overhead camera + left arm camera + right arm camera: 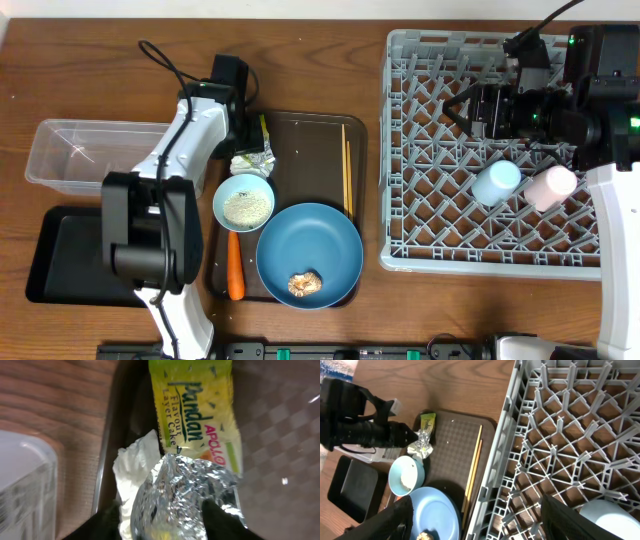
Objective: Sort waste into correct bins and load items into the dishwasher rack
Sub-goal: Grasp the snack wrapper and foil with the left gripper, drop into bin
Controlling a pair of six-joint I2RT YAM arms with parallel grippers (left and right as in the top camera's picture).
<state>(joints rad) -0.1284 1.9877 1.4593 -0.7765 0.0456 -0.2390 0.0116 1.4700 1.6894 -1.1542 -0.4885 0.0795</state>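
On the brown tray [280,420], the crumpled wrapper [185,495] is being bracketed by the half-closed left gripper [162,515] for binning; whether it is gripped cannot be told. The right gripper [475,515] is being held open and empty over the rack [506,440].

- Wrapper [185,495]: crumpled silver foil over separate white paper, far-left corner of brown tray [300,130], at one end of packet [197,410].
- Packet: green-yellow, flat, printed face up.
- Bowl [222,192]: white-blue, upright, holds rice [245,208]; just beside wrapper.
- Carrot [235,268]: orange, lies along brown tray's left edge.
- Plate [325,235]: blue, round, near side of brown tray; brown lump [304,284] near its rim.
- Chopsticks [347,170]: parallel pair along brown tray's right edge.
- Rack [430,200]: grey lattice, right on desk [100,60].
- Light blue cup [497,182], pink cup [551,187]: side by side in rack.
- Clear tub [70,150], black tray [60,255]: left on desk.
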